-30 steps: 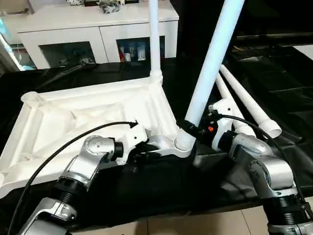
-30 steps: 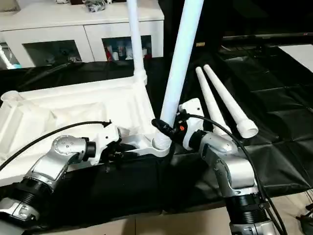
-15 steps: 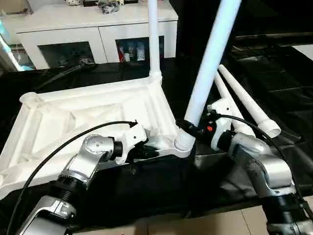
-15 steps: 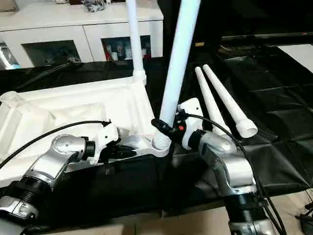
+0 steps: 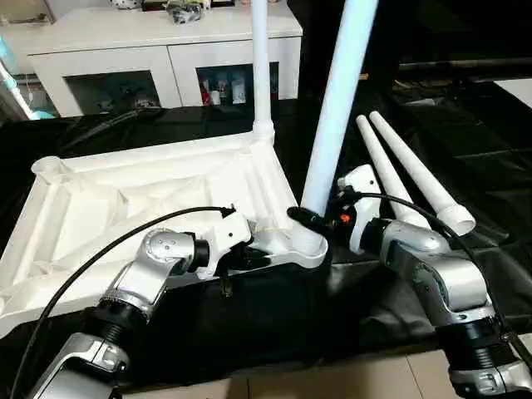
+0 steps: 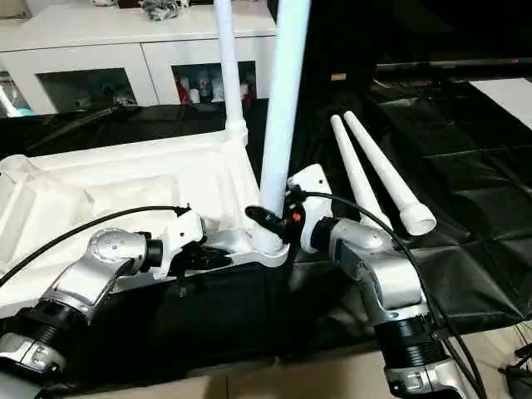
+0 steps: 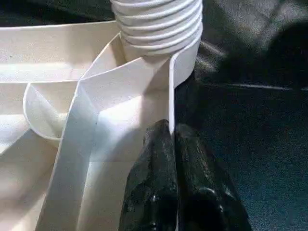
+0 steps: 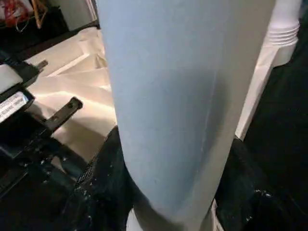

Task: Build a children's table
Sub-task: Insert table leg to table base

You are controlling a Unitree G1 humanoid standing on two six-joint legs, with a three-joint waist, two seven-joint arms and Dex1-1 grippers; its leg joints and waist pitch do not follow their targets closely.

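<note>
Two grips — left gripper (image 7: 173, 144) pinches the tabletop (image 5: 125, 199) rim, right gripper (image 5: 312, 220) clamps a leg (image 5: 332, 116).

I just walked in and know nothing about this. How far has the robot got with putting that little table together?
About halfway. The tabletop lies upside down, with one leg already standing in its far corner. The right gripper is seating a second leg in the near corner socket, while the left gripper pinches the top's rim. Two loose legs lie on the black sheet.
</note>
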